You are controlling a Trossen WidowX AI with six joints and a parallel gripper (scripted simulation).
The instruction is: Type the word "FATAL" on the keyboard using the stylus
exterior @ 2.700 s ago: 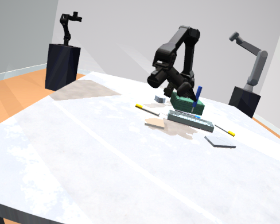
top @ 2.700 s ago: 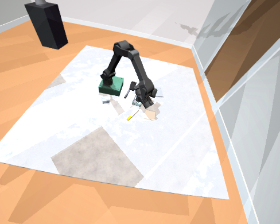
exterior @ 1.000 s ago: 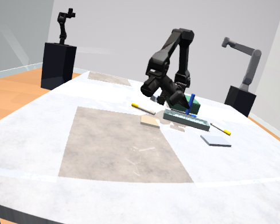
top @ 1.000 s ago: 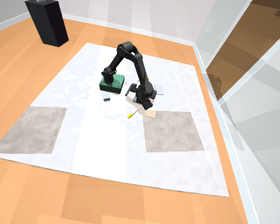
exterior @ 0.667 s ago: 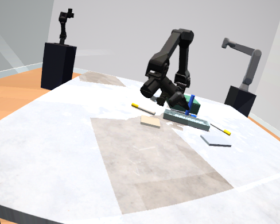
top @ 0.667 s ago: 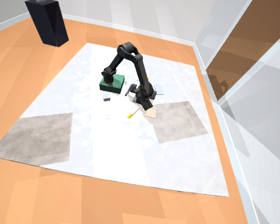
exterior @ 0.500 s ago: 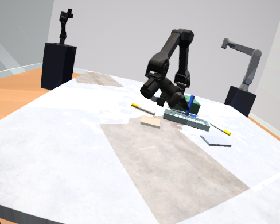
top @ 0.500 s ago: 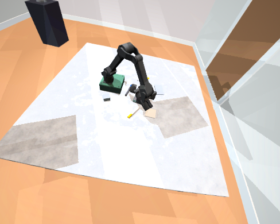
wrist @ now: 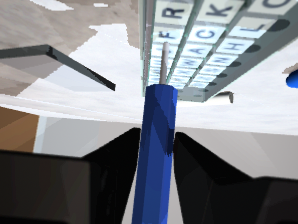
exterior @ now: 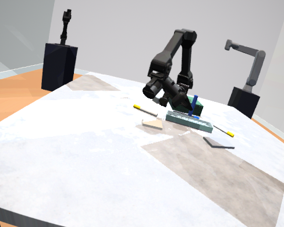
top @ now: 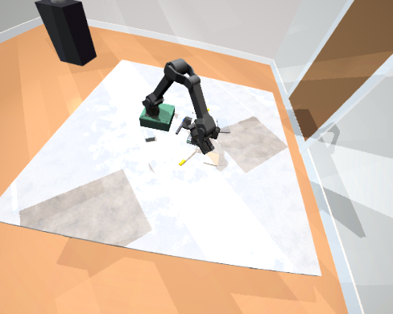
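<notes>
The stylus (exterior: 194,102) (wrist: 159,112) has a blue faceted body and a thin grey tip. My gripper (wrist: 157,137) is shut on its blue body. In the wrist view the tip points away from the fingers and lies over the lower part of the F key (wrist: 167,35); whether it touches or presses the key I cannot tell. The keyboard (exterior: 181,121) (wrist: 192,93) is a green-grey frame with rows of white lettered keys. R shows beyond F, and C, A, K and L show to the right. In the top view the arm mostly hides the keyboard.
A tan piece (top: 213,159) (exterior: 152,125) and a yellow-ended white stick (top: 182,163) (exterior: 146,110) lie near the keyboard. A thin yellow-ended stick (exterior: 230,134) and a flat dark-edged plate (exterior: 219,146) lie at its other end. A blue object (exterior: 196,117) (wrist: 294,79) lies behind it.
</notes>
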